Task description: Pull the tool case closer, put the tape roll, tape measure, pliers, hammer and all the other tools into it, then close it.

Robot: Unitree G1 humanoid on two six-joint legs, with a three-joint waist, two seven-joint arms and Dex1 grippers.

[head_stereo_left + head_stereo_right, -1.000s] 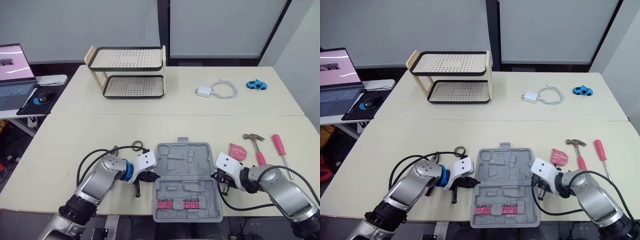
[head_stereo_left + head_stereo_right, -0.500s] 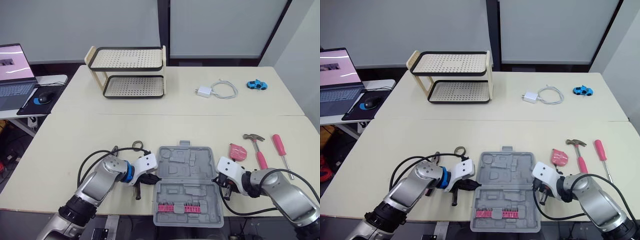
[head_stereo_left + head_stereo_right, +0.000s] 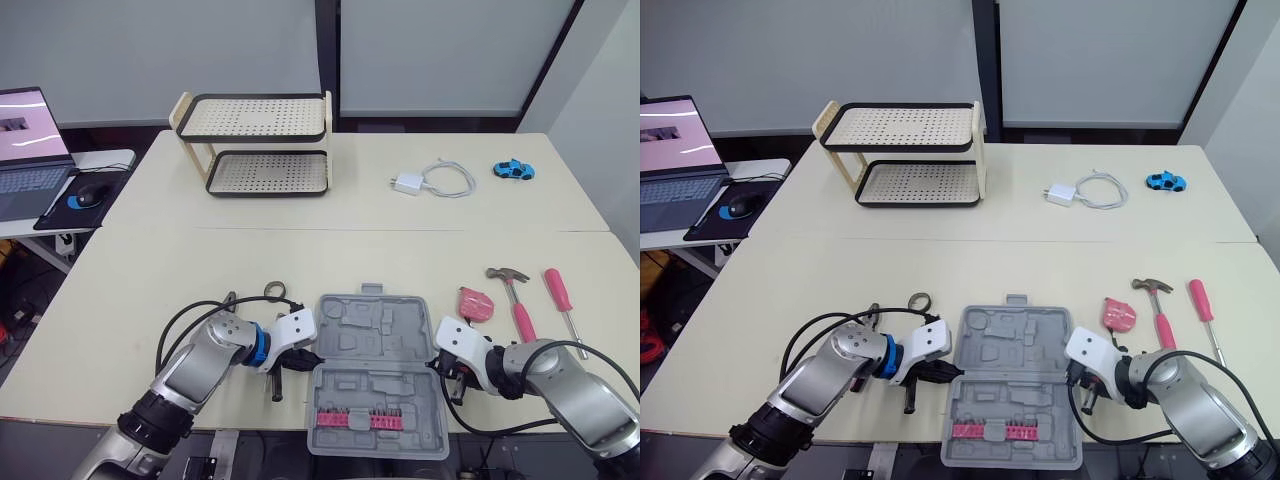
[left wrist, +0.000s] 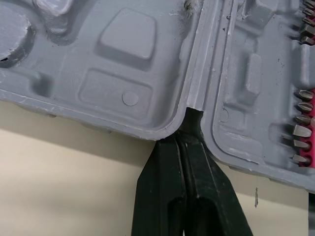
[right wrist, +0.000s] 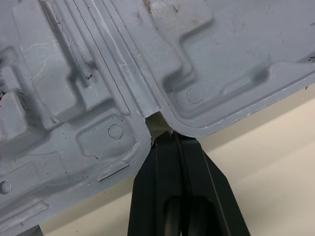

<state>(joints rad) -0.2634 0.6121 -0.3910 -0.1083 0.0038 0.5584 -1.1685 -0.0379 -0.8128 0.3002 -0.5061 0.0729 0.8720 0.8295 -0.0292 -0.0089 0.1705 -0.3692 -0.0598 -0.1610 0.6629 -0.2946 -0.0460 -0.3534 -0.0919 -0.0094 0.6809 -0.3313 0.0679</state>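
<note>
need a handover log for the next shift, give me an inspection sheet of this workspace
surface: pale table, seam across the middle
job's things: tool case open flat at the near edge, pink bit strip inside; tape measure, hammer, screwdriver on the table to its right
clutter: two-tier rack, blue toy car
grippers: left gripper and right gripper both shut, tips at the case's hinge notches
cables: white charger with coiled cable
surroundings: laptop and mouse on a side desk

Matt grey plastic tool case point(image 3: 375, 345), smooth matt table point(image 3: 250, 260), pink plastic-handled hammer point(image 3: 519, 308)
</note>
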